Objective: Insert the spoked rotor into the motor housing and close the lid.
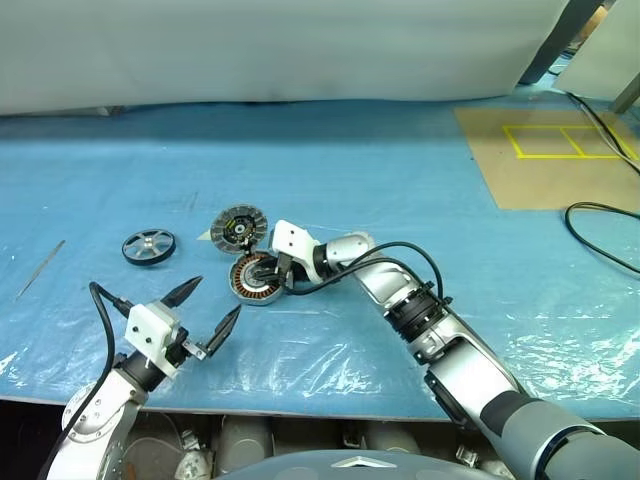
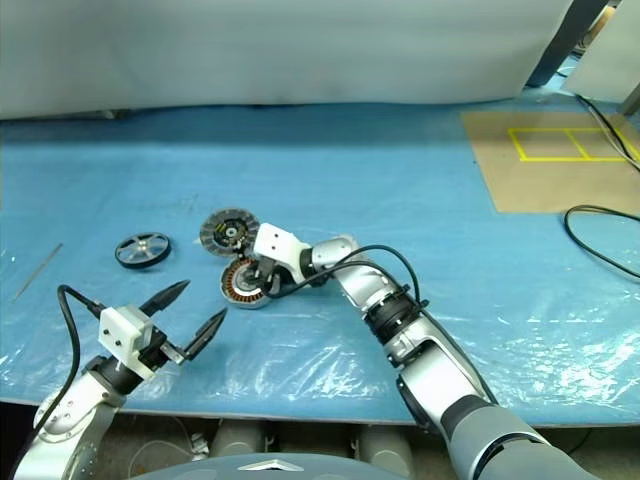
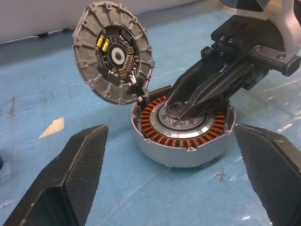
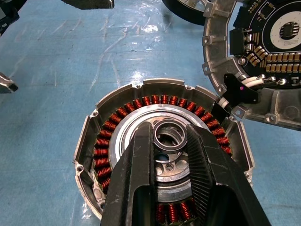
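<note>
The motor housing [image 1: 250, 290] sits on the blue sheet with its copper windings [image 4: 106, 146] facing up. Its lid [image 1: 238, 227] stands swung open at the far edge, with the ribbed, yellow-marked face [image 3: 113, 52] showing. My right gripper [image 4: 169, 132] reaches into the cup from the right, its two fingers shut on either side of the silver centre hub [image 4: 169, 136]. The spoked rotor [image 1: 149, 246] lies flat on the sheet, left of the housing and apart from both grippers. My left gripper [image 1: 216, 298] is open and empty, just in front of the housing and pointing at it.
A thin metal rod [image 1: 40, 268] lies at the far left. At the back right is a brown board with yellow tape [image 1: 545, 155], and a black cable [image 1: 600, 225] loops beside it. A small pale scrap [image 3: 51, 127] lies next to the lid.
</note>
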### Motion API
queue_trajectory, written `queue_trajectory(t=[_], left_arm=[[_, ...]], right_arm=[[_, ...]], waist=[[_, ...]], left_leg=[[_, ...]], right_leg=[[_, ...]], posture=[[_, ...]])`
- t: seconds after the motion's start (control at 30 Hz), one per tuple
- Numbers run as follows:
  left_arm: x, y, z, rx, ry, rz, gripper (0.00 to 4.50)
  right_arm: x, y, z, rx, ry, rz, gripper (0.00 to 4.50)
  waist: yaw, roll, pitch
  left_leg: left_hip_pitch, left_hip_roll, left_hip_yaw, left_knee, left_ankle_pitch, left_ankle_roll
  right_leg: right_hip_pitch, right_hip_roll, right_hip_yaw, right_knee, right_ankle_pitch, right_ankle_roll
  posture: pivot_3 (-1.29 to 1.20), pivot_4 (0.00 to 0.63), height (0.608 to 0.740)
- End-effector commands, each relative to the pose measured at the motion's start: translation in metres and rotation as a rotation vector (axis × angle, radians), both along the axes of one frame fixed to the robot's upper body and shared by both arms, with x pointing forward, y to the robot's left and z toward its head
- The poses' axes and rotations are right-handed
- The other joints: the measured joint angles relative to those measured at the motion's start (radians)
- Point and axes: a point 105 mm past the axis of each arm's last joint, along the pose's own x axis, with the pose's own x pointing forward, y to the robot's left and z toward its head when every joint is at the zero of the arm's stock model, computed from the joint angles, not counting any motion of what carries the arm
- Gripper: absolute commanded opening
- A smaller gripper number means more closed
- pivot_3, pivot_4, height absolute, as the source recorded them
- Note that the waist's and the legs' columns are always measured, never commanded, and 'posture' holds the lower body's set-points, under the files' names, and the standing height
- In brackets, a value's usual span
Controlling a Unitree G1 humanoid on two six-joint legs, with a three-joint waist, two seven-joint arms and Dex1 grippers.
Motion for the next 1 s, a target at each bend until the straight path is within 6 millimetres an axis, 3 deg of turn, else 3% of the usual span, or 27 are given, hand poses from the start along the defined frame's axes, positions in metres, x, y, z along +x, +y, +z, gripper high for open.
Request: queue_trajectory(t=[0.03, 0.7, 0.87, 1.0], left_arm=[[-0.002, -0.001, 0.009, 0.009, -0.037, -0.004, 4.50], [0.000, -0.003, 0.005, 0.006, -0.031, -0.018, 4.50], [0.001, -0.003, 0.005, 0.008, -0.032, -0.018, 4.50], [0.002, -0.003, 0.005, 0.012, -0.030, -0.017, 4.50]], right_arm=[[0.002, 0.000, 0.004, -0.004, -0.021, 0.010, 0.60], [-0.001, -0.006, -0.002, -0.021, 0.007, 0.011, 0.60], [-0.002, -0.004, 0.000, 0.008, 0.025, 0.006, 2.29], [0.003, -0.003, 0.013, 0.089, 0.063, -0.024, 3.74]], waist=[[0.000, 0.000, 0.000], [0.000, 0.000, 0.000], [0.000, 0.000, 0.000], [0.001, 0.000, 0.000]], left_leg=[[0.000, 0.000, 0.000, 0.000, 0.000, 0.000], [0.001, 0.000, 0.000, 0.000, -0.001, 0.002], [0.001, 0.000, 0.000, 0.001, -0.002, 0.003], [0.001, 0.000, 0.000, 0.001, -0.002, 0.003]], right_leg=[[0.000, 0.000, 0.000, 0.000, 0.000, 0.000], [0.000, 0.000, 0.000, 0.001, 0.000, 0.000], [0.001, 0.000, 0.000, 0.001, 0.000, 0.000], [0.001, 0.000, 0.000, 0.001, 0.000, 0.000]], posture=[[0.00, 0.150, 0.740], [0.00, 0.150, 0.740], [0.00, 0.150, 0.740], [0.00, 0.150, 0.740]])
